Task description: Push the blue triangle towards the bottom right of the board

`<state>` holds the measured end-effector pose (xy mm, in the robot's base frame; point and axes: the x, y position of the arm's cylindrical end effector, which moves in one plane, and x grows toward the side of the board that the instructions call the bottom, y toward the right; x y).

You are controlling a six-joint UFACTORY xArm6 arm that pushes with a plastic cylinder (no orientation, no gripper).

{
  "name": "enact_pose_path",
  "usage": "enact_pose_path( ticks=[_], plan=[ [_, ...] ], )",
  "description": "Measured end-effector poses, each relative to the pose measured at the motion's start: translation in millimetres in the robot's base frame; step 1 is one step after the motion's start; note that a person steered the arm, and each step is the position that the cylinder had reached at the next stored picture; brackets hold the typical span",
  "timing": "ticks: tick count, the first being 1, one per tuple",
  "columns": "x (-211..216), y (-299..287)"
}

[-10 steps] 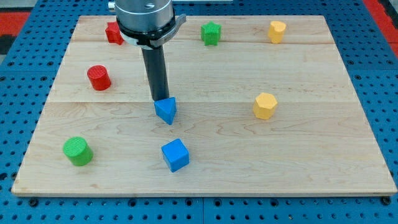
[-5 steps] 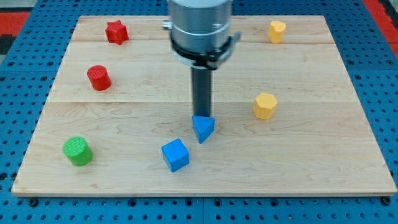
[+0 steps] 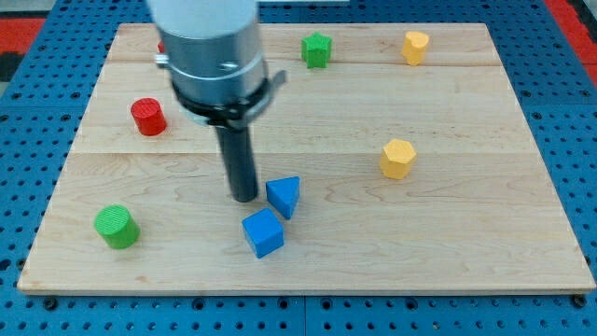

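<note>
2 blue blocks: my tip (image 3: 244, 197) sits just left of the blue triangle (image 3: 284, 196); blue cube (image 3: 262, 232) below.

Upright dark rod under a grey cylindrical wrist, my tip (image 3: 244, 198) on the board's lower middle.

Blue triangle (image 3: 284, 196) near board centre, just above blue cube (image 3: 262, 232)
</note>
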<state>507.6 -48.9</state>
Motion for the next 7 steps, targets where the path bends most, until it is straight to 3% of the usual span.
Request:
enact_pose_path(
  ticks=[2,5,6,7],
  plan=[
    [0,98],
    [-5,162],
    [25,171],
    [25,158]
  ],
)
